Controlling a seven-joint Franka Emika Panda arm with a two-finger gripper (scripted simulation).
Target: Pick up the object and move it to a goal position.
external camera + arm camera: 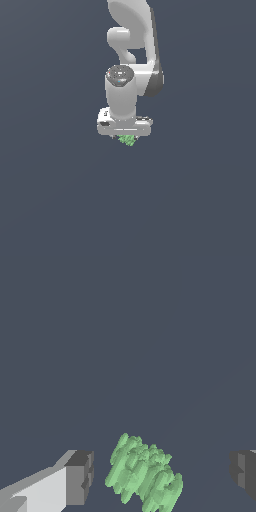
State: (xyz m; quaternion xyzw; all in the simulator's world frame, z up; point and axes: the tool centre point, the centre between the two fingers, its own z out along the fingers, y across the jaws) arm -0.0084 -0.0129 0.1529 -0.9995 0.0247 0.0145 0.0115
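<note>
The object is a small bright green bumpy lump (128, 140), showing just below the white gripper hand in the exterior view. In the wrist view the lump (144, 473) lies between the two fingers, with a gap on each side. My gripper (162, 476) is open: one grey pad (80, 476) stands to one side of the lump and the other pad (244, 472) is farther off on the other side. In the exterior view the fingertips just show below the hand (124, 126).
A plain dark grey-blue surface (200, 200) fills both views. The white arm (132, 40) rises behind the hand. No other objects show.
</note>
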